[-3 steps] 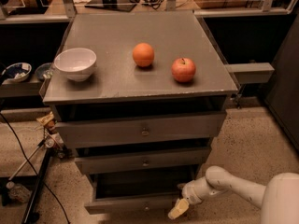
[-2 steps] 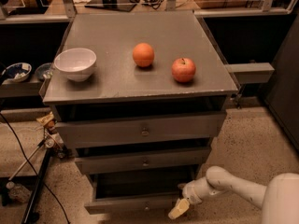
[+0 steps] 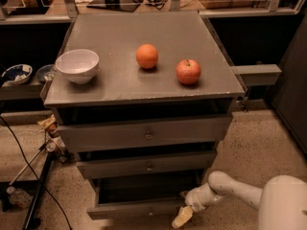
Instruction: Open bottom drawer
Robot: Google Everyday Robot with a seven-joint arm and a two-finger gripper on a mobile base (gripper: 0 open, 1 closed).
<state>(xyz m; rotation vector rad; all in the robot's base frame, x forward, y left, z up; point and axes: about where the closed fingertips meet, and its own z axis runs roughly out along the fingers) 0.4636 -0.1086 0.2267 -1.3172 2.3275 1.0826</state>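
Observation:
The bottom drawer is the thin grey strip at the foot of the grey cabinet, with a small central knob. It stands pulled out a long way, with a dark gap above it. My gripper reaches in from the lower right on a white arm and sits at the drawer front's right end, just right of the knob. One yellowish fingertip shows below the drawer edge.
Above are the middle drawer and the top drawer. On the cabinet top stand a white bowl, an orange and a red apple. Cables and a stand lie at the left on the speckled floor.

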